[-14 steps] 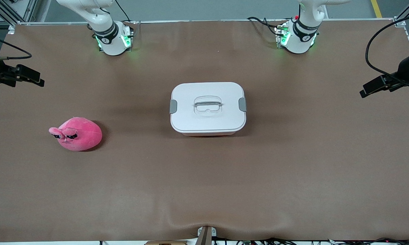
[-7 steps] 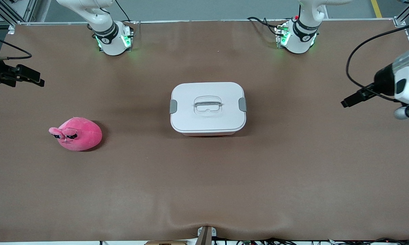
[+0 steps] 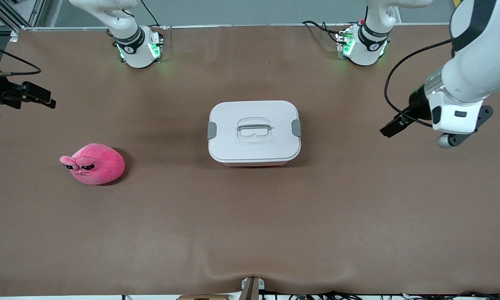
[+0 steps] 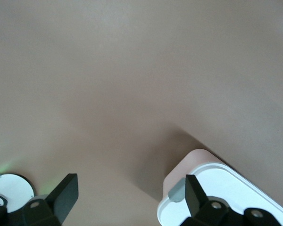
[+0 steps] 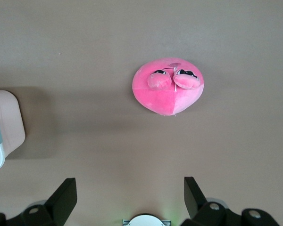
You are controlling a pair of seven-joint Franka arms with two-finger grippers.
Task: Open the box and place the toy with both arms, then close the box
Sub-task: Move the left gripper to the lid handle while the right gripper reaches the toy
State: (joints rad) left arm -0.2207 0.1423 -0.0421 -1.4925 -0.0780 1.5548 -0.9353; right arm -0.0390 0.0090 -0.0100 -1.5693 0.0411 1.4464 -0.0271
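Observation:
The white box stands shut at the table's middle, with a grey handle in its lid and a grey clip at each end. The pink plush toy lies toward the right arm's end, a little nearer the front camera than the box. My left gripper hangs open and empty over bare mat, between the box and the left arm's end. Its wrist view shows the gripper near a corner of the box. My right gripper is open and empty over the table's edge at its own end. Its wrist view shows the gripper and the toy.
A brown mat covers the table, with a ripple at the front edge by a small bracket. The two green-lit arm bases stand along the back edge, with cables beside the left arm's base.
The left arm has swung in from the table's end toward the box, its gripper still open. The right gripper has barely shifted. Box and toy have not moved.

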